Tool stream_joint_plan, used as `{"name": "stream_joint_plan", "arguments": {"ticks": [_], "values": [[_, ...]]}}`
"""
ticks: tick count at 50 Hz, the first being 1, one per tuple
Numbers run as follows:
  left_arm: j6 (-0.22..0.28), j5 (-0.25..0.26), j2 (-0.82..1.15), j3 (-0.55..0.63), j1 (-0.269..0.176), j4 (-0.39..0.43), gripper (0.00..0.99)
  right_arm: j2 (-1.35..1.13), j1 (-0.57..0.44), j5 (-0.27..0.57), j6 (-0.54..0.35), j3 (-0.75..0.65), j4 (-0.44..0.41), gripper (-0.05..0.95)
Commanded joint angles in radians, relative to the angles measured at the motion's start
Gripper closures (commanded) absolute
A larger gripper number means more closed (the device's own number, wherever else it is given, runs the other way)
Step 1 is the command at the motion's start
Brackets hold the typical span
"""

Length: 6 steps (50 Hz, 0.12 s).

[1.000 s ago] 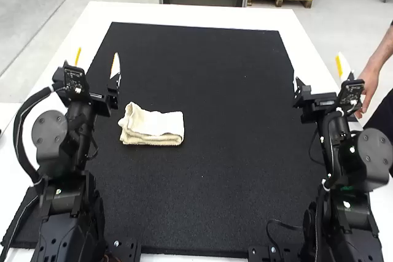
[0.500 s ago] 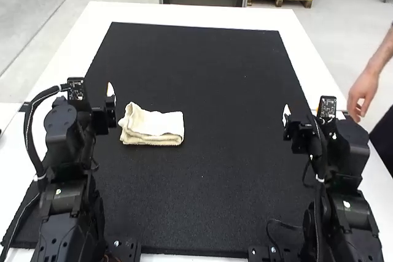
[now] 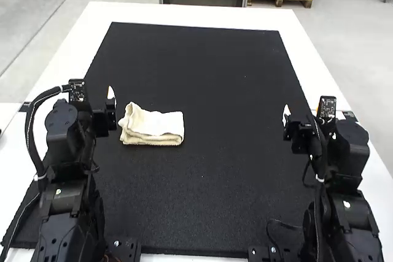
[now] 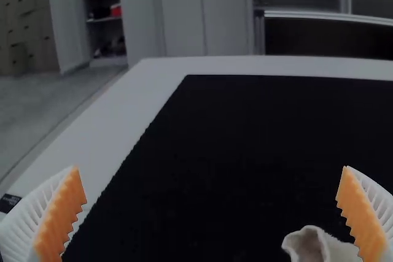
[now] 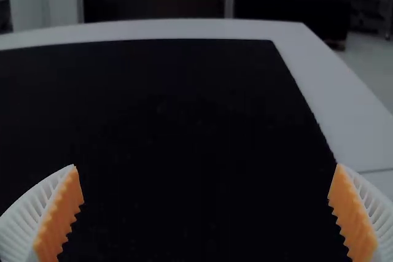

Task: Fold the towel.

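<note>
Towel (image 3: pixel 161 125) | cream, folded in layers | one end rumpled, raised

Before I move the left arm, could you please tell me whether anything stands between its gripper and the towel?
Nothing visible stands in the way: in the high view, the left gripper, fingers open, is to the left of the folded towel, which lies on the black mat.

The towel (image 3: pixel 161 128) is plain cream; the mat (image 3: pixel 202 78) is black; the desk (image 3: pixel 184 15) is white; both arms (image 3: pixel 64 213) are black; their jaws are white with orange pads (image 4: pixel 60 216).
</note>
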Motion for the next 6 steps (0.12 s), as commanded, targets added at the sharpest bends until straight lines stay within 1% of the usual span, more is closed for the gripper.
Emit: {"name": "stream_joint_plan", "arguments": {"ticks": [1, 6], "values": [[0.007, -0.012, -0.006, -0.004, 0.002, 0.005, 0.036, -0.004, -0.012, 0.013, -0.009, -0.004, -0.009, -0.02], [0.007, -0.012, -0.004, -0.004, 0.002, 0.005, 0.036, -0.006, -0.012, 0.013, -0.009, -0.004, -0.009, -0.02]]}}
